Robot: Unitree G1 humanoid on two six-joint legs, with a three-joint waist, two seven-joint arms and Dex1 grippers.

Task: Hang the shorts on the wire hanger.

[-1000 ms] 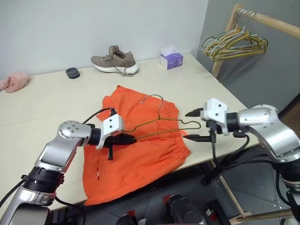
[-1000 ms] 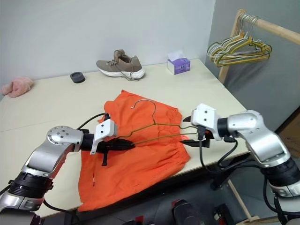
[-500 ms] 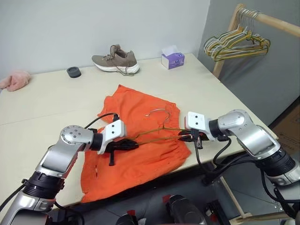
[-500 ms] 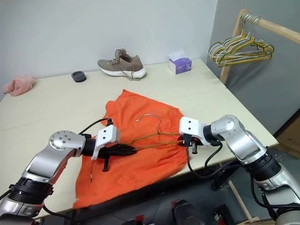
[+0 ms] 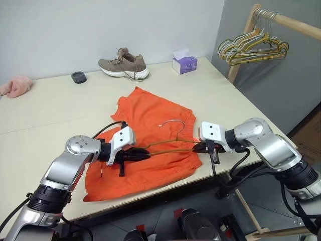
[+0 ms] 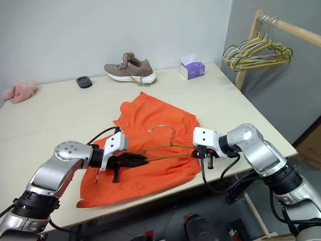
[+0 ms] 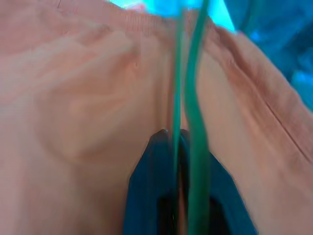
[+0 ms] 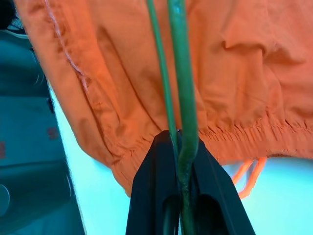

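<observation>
The orange shorts (image 5: 150, 113) lie spread and rumpled on the table (image 5: 50, 115), waistband toward the right front edge. Above them the thin wire hanger (image 5: 169, 143) is held nearly level, its hook (image 6: 163, 127) curving up over the fabric. My left gripper (image 5: 143, 154) is shut on the hanger's left end, fingers (image 7: 146, 166) pinching the wire over the cloth. My right gripper (image 5: 199, 147) is shut on the hanger's right end, just past the waistband (image 8: 244, 137); both wires run between its fingers (image 8: 151, 176).
A brown shoe (image 5: 123, 64), a purple tissue box (image 5: 183, 63), a small black round object (image 5: 77, 77) and a pink cloth (image 5: 15, 86) sit along the back of the table. A wooden rail (image 5: 286, 22) with bunched hangers (image 5: 253, 47) stands at the right.
My right gripper, open a second ago, came down and shut on the hanger's right end. The hanger has sunk closer to the shorts, and the shorts have bunched up shorter on the table.
</observation>
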